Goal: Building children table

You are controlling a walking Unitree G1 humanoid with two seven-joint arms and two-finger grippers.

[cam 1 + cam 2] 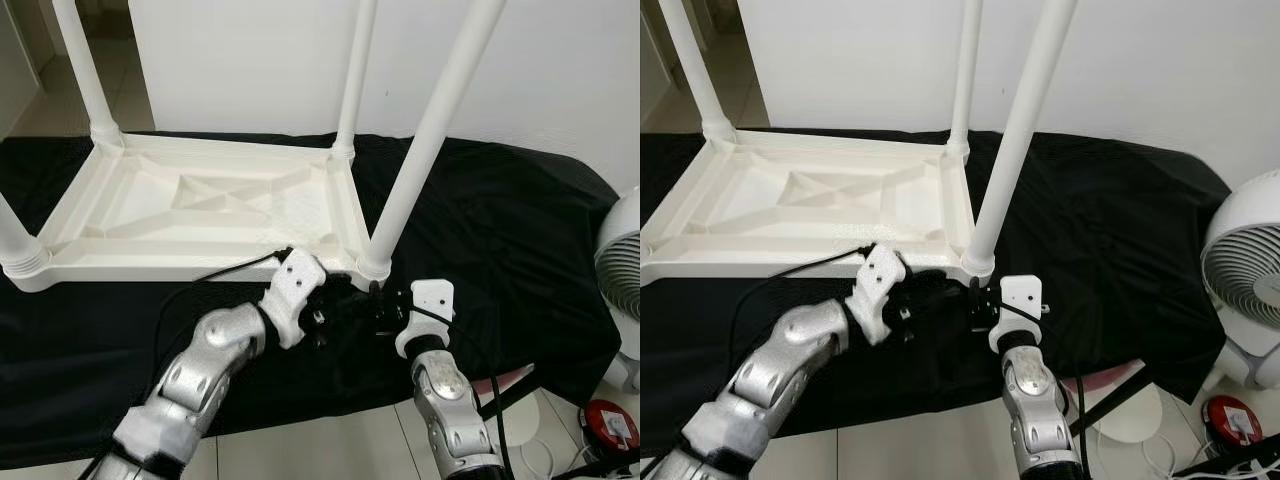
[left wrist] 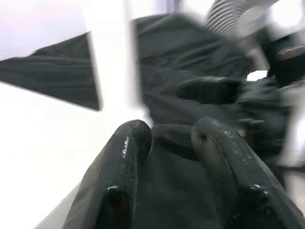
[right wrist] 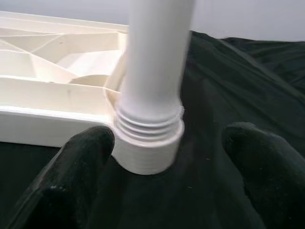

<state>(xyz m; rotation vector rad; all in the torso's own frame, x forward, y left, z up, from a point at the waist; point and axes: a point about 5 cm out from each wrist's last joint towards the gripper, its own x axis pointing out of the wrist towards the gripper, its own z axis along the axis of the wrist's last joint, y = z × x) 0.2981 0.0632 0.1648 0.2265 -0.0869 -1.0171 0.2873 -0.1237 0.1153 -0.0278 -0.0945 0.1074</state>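
Inverted white plastic table (image 1: 190,215), light, rigid, slick: right gripper (image 3: 162,157) spread astride the threaded leg (image 1: 425,150) base at five o'clock, the best hold; left gripper (image 2: 167,143) slightly parted.

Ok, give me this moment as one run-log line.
table: upside down on black cloth | near-right leg: standing in corner socket | right hand: open, fingers either side of leg base | left hand: open, beside same corner

From my head cameras the room reads bright and evenly lit, sharp throughout. The left wrist view is smeared with blur, its white areas blown out. My right wrist view shows close fingers (image 3: 71,176) soft, out of focus.
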